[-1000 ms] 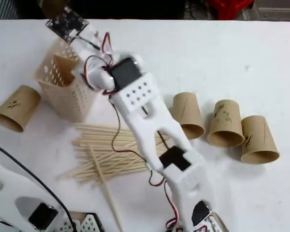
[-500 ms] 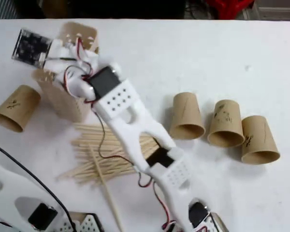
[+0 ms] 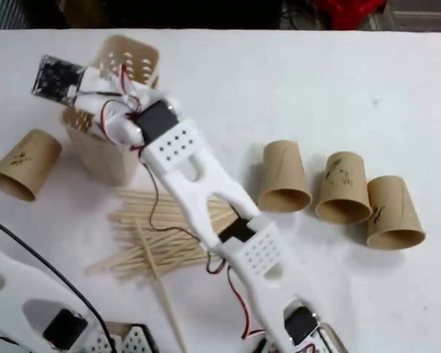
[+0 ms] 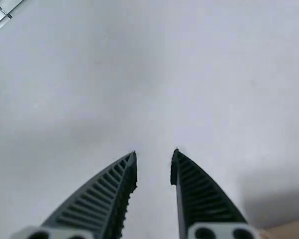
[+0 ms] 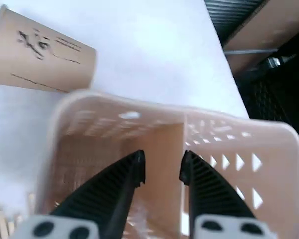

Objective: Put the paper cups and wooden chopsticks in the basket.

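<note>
The perforated beige basket (image 3: 106,158) stands at the table's far left. My right arm (image 3: 206,176) stretches from the near edge to it. In the right wrist view my right gripper (image 5: 161,159) is open, with its fingertips just inside the basket's rim (image 5: 114,99). A tan surface shows between them; I cannot tell whether it is a cup. One paper cup (image 3: 26,163) (image 5: 40,50) lies left of the basket. Three cups (image 3: 283,176) (image 3: 343,187) (image 3: 393,213) lie on their sides in a row at the right. Wooden chopsticks (image 3: 158,239) lie piled in front of the basket. My left gripper (image 4: 153,157) is open over bare table.
The left arm's base (image 3: 29,309) sits at the near left corner. One chopstick (image 3: 165,301) lies apart from the pile, pointing toward the near edge. The white table (image 3: 294,81) is bare across the back and far right.
The right arm swung its wrist left across the basket's top, then came back slightly. The basket shifted a little under it. Cups and chopsticks kept their places.
</note>
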Tool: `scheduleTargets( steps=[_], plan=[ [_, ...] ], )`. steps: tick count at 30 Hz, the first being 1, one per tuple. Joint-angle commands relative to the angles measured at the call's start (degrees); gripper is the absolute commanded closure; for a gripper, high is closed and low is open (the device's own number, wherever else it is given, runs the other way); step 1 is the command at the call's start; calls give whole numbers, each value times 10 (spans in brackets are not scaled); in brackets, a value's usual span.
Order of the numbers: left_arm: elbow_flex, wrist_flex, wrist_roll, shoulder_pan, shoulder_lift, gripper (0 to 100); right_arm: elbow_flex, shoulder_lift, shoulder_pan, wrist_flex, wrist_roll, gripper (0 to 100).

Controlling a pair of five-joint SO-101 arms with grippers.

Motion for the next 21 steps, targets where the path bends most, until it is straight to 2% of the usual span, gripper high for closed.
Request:
scheduleTargets(
  steps=[1,6,12,14,17,21],
  plan=[
    [-7,-6,-6,4,-8,867,-6,-3,16,0,-8,871],
    [-7,-6,-6,-2,-8,867,-7,-4,18,97,-8,971],
    [-7,-5,-5,-2,-8,867,-10,-4,18,163,-11,954],
    [-7,-5,-5,-3,-8,867,-11,-8,18,179,-14,990],
    [-7,-5,-5,-3,-8,867,-20,-13,28,203,-76,984],
    [-6,-5,-5,-3,-7,867,-58,-33,58,225,-200,982]
  ],
)
